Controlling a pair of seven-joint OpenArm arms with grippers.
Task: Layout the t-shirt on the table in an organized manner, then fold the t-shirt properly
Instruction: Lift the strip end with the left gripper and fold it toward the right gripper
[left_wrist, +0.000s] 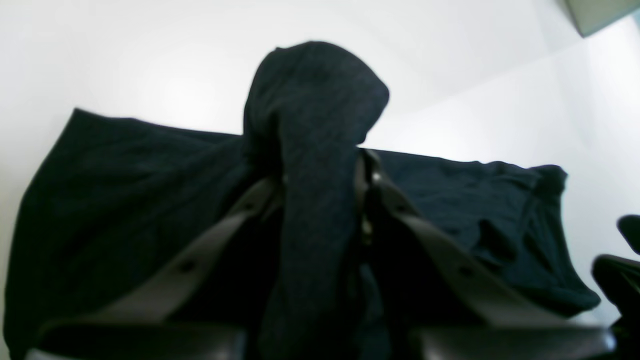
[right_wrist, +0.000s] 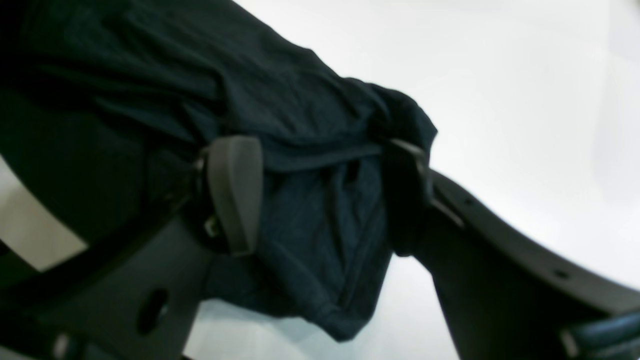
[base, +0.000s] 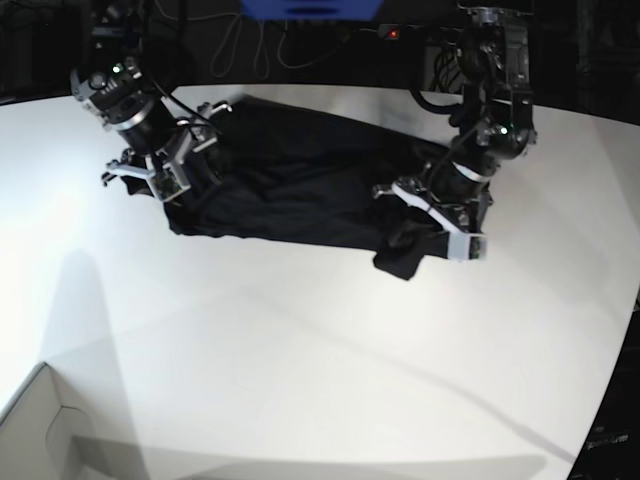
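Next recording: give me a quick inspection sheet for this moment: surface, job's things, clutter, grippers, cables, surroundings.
Surface: white table, matte, bare in front.
Job's things: black t-shirt lying bunched and wrinkled near the far edge, not folded.
Clutter: white box corner at the near edge.
Grippers: left gripper shut on a raised fold of the t-shirt; right gripper open, fingers either side of a shirt end.
Cables: several hanging behind the table.
Surroundings: dark backdrop, a blue object at top.
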